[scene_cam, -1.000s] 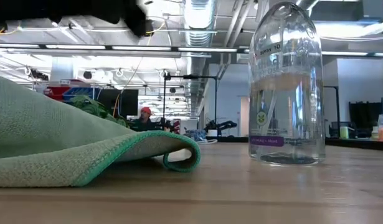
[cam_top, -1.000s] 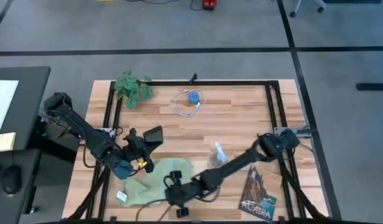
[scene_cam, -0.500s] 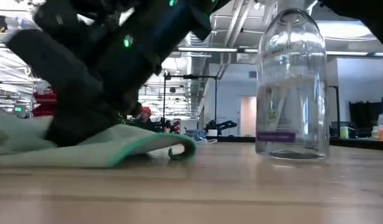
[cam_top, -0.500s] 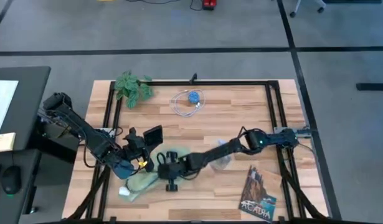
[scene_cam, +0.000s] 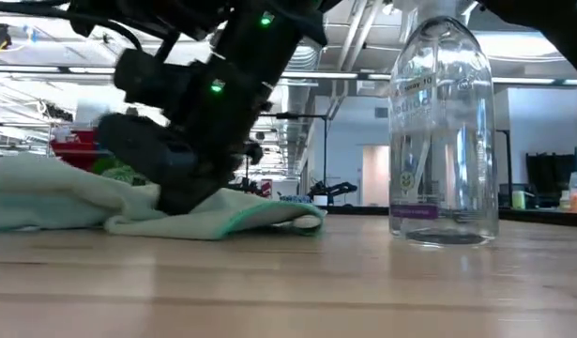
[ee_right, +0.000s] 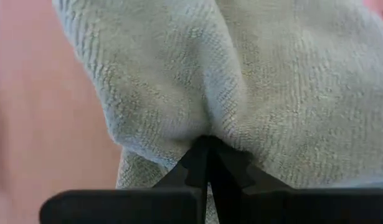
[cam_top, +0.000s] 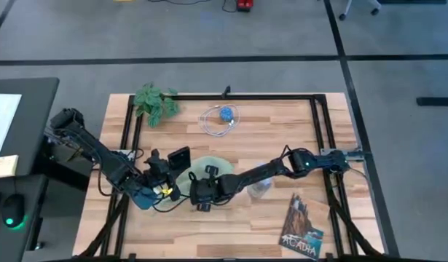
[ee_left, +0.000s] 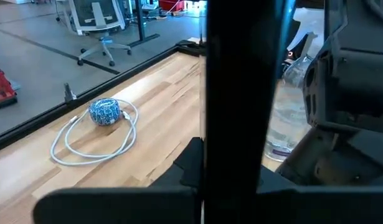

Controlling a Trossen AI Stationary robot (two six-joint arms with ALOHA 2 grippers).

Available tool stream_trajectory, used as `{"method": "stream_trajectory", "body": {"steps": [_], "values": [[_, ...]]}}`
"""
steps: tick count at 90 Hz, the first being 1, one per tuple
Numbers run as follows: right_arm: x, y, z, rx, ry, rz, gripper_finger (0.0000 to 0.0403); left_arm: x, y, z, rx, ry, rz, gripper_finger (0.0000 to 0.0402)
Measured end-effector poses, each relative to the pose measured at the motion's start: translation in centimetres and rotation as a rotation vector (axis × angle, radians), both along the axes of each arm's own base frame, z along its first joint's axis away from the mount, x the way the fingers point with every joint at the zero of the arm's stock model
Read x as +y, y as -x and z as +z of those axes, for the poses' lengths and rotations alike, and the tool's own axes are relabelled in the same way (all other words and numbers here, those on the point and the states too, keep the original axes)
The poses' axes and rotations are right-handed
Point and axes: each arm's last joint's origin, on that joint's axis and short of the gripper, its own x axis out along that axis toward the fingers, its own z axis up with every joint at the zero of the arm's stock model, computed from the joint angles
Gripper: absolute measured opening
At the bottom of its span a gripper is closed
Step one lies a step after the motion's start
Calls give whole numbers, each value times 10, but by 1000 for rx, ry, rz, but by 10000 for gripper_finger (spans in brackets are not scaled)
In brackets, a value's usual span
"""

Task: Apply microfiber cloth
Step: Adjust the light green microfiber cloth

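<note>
The pale green microfiber cloth (cam_top: 198,169) lies bunched on the table's middle left, just right of a black phone (cam_top: 179,157). My right gripper (cam_top: 202,195) reaches across from the right and is shut on the cloth; the low view shows it coming down onto the cloth (scene_cam: 72,192). My left gripper (cam_top: 163,188) is shut on the phone, which stands in its wrist view as a dark upright slab (ee_left: 247,93). Whether cloth and phone touch I cannot tell. My left gripper pinches the phone's lower end (ee_left: 241,177) between its two fingers, and the phone rises upright beyond them. The fingertips themselves are only partly hidden by the phone. My right gripper pinches a gathered fold of the cloth (ee_right: 207,134) between its shut fingers (ee_right: 191,165), coming from above and slanting down. The cloth bulges around the fingertips, and its rest lies slack on the table (scene_cam: 269,218).
A clear spray bottle (cam_top: 260,188) stands just right of the cloth, under my right arm, tall in the low view (scene_cam: 445,131). A book (cam_top: 302,227) lies near right. A white cable with a blue ball (cam_top: 222,118) and a leafy plant (cam_top: 155,102) sit at the far side.
My right gripper has gone from the table's near edge toward the far edge and the phone, dragging the cloth along the table. The cloth, spread out at the near left before, is now gathered into a bunch beside the phone.
</note>
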Motion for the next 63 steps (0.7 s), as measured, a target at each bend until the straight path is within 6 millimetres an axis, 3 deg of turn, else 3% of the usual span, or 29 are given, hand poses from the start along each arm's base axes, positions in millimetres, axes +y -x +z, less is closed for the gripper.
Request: {"method": "stream_trajectory", "body": {"steps": [10, 25, 40, 54, 63], "values": [[13, 10, 22, -8, 83, 29, 0, 0, 0, 0, -4, 6, 2, 7], [27, 26, 84, -106, 130, 87, 4, 0, 0, 0, -13, 20, 8, 7], [44, 44, 121, -136, 175, 215, 57, 1, -8, -4, -14, 22, 36, 7], [66, 86, 181, -167, 179, 391, 122, 2, -29, -15, 1, 41, 49, 5], [74, 120, 207, -119, 181, 447, 152, 4, -48, -27, 37, 25, 37, 5]]}}
